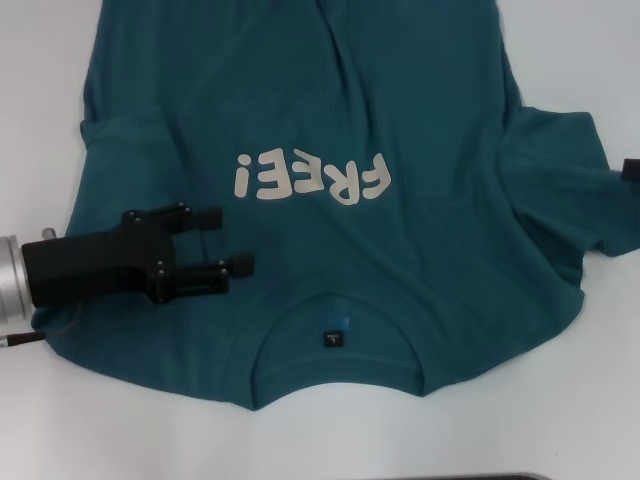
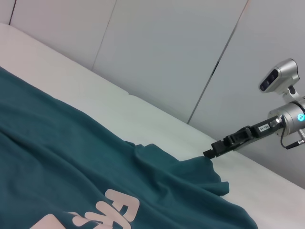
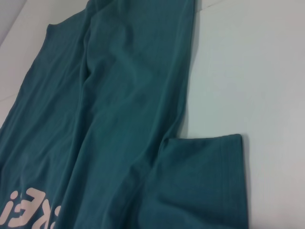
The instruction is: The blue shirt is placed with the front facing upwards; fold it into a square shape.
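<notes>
Blue shirt (image 1: 330,120): it lies spread front-up on the white surface (image 1: 560,420), its collar (image 1: 335,335) toward me and its hem running out past the far edge of the head view. The white "FREE!" lettering (image 1: 310,178) reads upside down from my head camera. A small dark label (image 1: 331,339) sits inside the round collar.

Left end effector (image 1: 232,240): my black end effector is over the shirt's shoulder on my left side, just beside the collar, pointing across the chest. Its two fingers (image 1: 210,215) stand apart, with teal cloth showing in the gap between them. I cannot tell from the head view whether the fingertips touch the fabric or hang just above it.

Right end effector (image 2: 209,152): it sits at the outer edge of the sleeve on my right side (image 1: 575,185), seen only as a dark sliver at the border of the head view. In the left wrist view its tip meets the edge of the sleeve cloth, which lies on the surface there. I cannot tell whether its fingers are apart or clamped.

Sleeves: the one on my left (image 1: 115,135) lies mostly flat; the right one lies wrinkled. In the right wrist view a sleeve (image 3: 205,176) lies flat on the surface beside long creases in the shirt's body.
</notes>
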Robot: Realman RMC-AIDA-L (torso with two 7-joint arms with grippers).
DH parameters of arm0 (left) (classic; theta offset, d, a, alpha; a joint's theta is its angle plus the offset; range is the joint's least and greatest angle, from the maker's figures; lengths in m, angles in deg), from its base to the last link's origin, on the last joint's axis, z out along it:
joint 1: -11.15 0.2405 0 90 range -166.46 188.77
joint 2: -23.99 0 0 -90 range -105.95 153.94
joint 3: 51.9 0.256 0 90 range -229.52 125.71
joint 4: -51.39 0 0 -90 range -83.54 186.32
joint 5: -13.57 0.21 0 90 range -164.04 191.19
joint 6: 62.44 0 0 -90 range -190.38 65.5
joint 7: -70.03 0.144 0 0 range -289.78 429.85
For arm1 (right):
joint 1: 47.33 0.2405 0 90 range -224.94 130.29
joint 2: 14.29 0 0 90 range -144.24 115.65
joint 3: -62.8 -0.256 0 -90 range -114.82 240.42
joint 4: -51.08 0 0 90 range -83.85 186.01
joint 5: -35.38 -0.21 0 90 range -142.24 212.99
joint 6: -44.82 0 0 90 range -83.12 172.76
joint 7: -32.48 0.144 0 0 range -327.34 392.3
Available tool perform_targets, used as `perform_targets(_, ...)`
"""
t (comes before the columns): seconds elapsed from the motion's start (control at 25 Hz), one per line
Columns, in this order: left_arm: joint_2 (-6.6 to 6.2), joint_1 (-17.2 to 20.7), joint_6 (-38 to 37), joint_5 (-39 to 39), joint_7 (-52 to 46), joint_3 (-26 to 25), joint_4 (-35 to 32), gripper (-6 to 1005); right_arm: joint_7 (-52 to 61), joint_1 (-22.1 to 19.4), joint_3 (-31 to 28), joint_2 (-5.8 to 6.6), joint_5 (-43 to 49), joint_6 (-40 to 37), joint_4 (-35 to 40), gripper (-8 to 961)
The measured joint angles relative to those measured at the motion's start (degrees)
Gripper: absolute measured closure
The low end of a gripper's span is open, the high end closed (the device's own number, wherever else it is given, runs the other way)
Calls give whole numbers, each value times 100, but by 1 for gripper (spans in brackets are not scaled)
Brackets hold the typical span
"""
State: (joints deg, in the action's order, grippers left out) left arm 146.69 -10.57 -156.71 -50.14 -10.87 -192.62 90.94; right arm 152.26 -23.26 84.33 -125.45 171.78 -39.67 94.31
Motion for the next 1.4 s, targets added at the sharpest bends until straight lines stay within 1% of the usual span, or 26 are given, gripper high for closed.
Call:
perform_targets(0.36,-69,-19,6,109,-190,25,34,125,14,98,16,-23,17,62,-104,162)
perform_targets(0.64,-71,-57,2,172,-256,27,62,125,41,100,48,-34,44,65,-143,172)
perform_targets(1.0,-63,-93,15,228,-268,28,47,126,1,152,139,-117,39,83,-139,185)
perform_targets(1.4,-70,-107,15,228,-268,27,35,125,35,169,135,-119,33,187,-148,199)
